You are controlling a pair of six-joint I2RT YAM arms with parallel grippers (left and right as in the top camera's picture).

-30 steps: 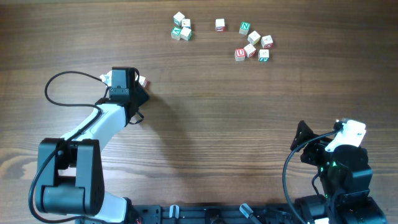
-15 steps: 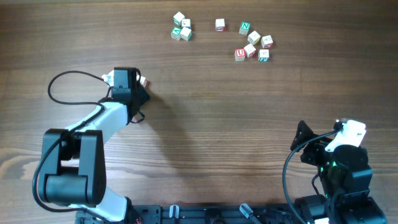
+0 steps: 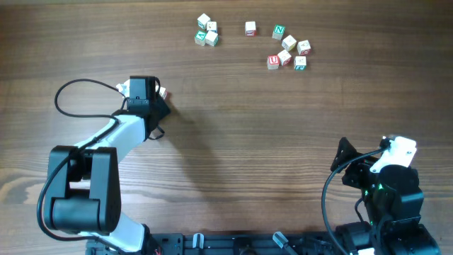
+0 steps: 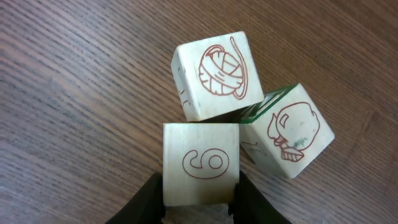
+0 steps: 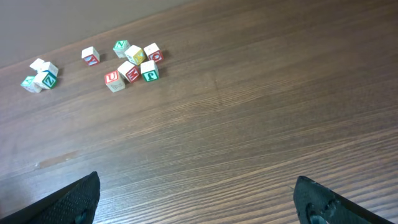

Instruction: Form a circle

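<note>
Three pale wooden letter cubes sit in a tight clump, the circle, in the left wrist view. The nearest one bears a red numeral [image 4: 201,163]. A cube with a red yarn ball [image 4: 214,74] touches its far side. A cube with a white face and red print [image 4: 289,130] touches its right corner. My left gripper [image 4: 201,200] is shut on the numeral cube, one black finger [image 4: 151,200] pressed on each side. From overhead the left gripper [image 3: 152,94] hides most of the clump [image 3: 162,92]. At the table's front right my right gripper [image 5: 199,199] stands open with nothing in it.
More letter cubes lie at the far edge: a small cluster [image 3: 207,32], a single cube [image 3: 250,27], and a loose group [image 3: 289,48]. The right wrist view shows that loose group [image 5: 132,59] too. A black cable [image 3: 78,95] loops left of the left arm.
The left arm lowered slightly while its gripper closed. The right arm has not moved.
</note>
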